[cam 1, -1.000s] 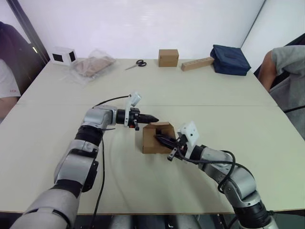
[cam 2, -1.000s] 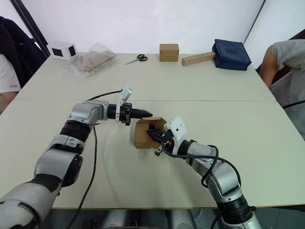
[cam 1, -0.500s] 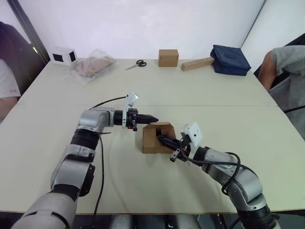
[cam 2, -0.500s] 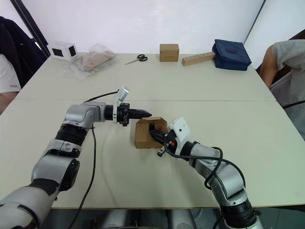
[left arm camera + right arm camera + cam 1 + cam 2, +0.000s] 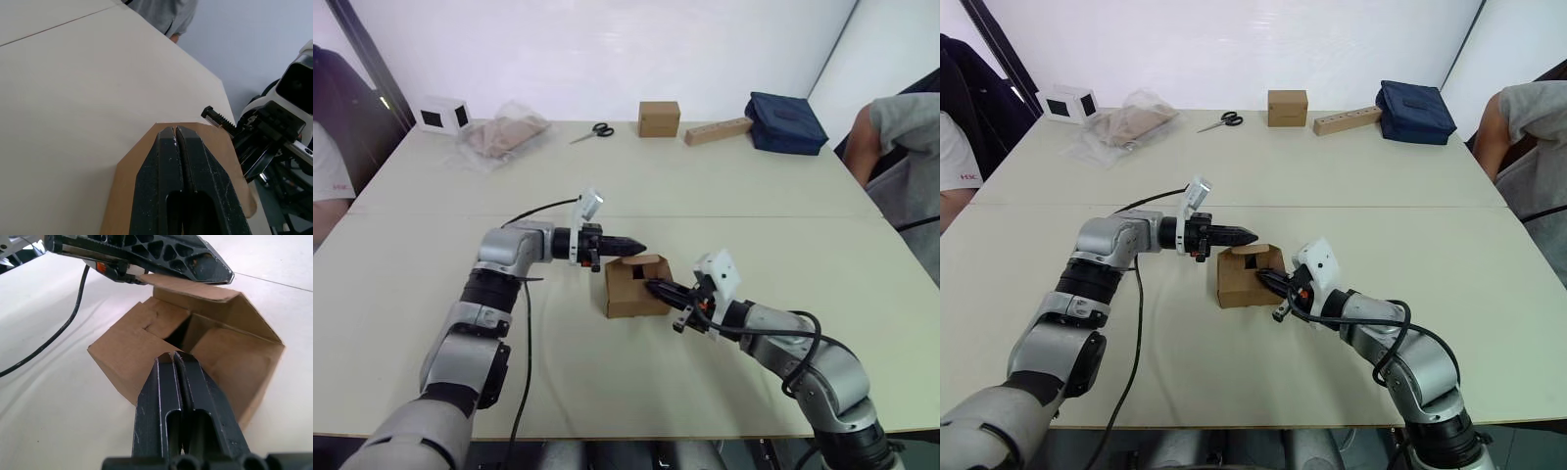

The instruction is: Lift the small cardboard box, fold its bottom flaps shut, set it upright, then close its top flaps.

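The small cardboard box [image 5: 628, 290] stands in the middle of the table, its open end facing up. My left gripper [image 5: 637, 248] is shut, and its tips lie on the box's upper flap [image 5: 195, 289]. My right gripper [image 5: 652, 286] is shut with its tips at the edge of a side flap [image 5: 128, 357] at the open end. The left wrist view shows the shut fingers [image 5: 166, 161] above brown cardboard [image 5: 124, 188], with the right gripper [image 5: 257, 147] beyond. At the open end, the side flaps look partly folded in.
Along the table's far edge are a white box with black squares [image 5: 443, 114], a plastic bag [image 5: 504, 135], scissors [image 5: 595, 130], a brown cardboard cube [image 5: 659, 118], a wooden block [image 5: 719, 130] and a dark blue bag [image 5: 786, 122]. People sit at the left [image 5: 325, 181] and right [image 5: 901, 137] edges.
My right gripper has pulled back from inside the box to its opening edge. My left gripper has slid forward over the upper flap. The box has stayed in place.
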Available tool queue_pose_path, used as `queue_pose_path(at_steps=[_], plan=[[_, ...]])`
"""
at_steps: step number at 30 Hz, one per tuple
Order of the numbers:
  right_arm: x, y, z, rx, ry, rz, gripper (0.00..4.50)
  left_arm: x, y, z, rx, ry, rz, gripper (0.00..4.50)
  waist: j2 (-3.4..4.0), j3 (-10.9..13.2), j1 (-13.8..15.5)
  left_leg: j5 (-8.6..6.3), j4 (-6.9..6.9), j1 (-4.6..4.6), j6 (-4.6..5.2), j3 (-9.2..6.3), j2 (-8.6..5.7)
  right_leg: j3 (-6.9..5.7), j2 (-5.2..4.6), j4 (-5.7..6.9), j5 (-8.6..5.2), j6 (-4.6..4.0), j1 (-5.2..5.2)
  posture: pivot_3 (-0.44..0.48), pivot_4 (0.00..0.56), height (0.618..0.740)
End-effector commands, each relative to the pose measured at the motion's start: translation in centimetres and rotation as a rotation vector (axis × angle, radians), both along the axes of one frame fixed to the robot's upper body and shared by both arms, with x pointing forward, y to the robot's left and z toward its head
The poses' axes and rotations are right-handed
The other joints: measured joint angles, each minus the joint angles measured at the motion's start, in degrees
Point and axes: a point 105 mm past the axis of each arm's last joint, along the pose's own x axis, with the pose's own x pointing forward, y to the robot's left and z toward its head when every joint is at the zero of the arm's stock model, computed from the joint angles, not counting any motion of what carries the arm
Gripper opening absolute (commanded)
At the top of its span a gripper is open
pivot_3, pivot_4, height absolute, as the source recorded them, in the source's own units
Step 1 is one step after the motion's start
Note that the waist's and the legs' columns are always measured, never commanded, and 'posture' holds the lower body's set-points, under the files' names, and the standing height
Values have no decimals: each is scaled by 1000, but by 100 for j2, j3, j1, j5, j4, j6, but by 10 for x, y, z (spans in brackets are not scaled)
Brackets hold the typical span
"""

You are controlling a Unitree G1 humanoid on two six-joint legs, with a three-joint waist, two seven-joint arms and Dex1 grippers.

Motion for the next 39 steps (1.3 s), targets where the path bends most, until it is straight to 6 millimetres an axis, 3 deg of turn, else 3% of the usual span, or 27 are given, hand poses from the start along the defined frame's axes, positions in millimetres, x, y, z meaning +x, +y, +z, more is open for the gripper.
queue_pose_path(at_steps=[1,13,17,23,31,33,35,39], plan=[[0,-3,15,11,-50,-1,0,-2,-2,10,-23,-42,-16,17,0,0,-1,0,0,0,0,0,0,0,0,0,0,0,0,0,150,740],[-2,7,21,31,-55,31,0,-3,2,5,-3,-43,-5,17,0,0,-1,0,0,0,0,0,1,0,1,0,0,0,0,0,150,740],[-3,6,24,39,-53,31,0,5,5,5,3,-54,43,17,0,0,2,0,0,0,0,0,0,0,0,0,0,0,0,0,150,740],[-3,7,14,24,-26,32,0,14,15,23,-38,-70,101,17,0,0,-2,0,0,0,0,0,1,0,0,0,0,0,-1,0,150,740],[2,9,4,-9,-16,22,0,-12,37,45,-43,-77,53,17,0,0,-24,0,-1,0,0,0,5,0,3,2,0,1,-2,0,150,740],[3,8,6,-7,-23,20,0,-28,44,37,-10,-53,4,17,1,0,-33,0,-1,2,0,1,5,1,2,3,0,1,-2,0,150,740],[4,6,9,-7,-30,21,0,-43,48,17,70,-47,-38,17,2,-1,-35,0,-1,4,-1,3,6,2,2,4,0,0,-2,0,150,740],[4,4,10,-19,-37,24,0,-50,43,7,75,-11,-44,17,-1,1,52,6,1,3,-10,-3,7,-4,-1,5,-3,-7,1,0,150,740]])
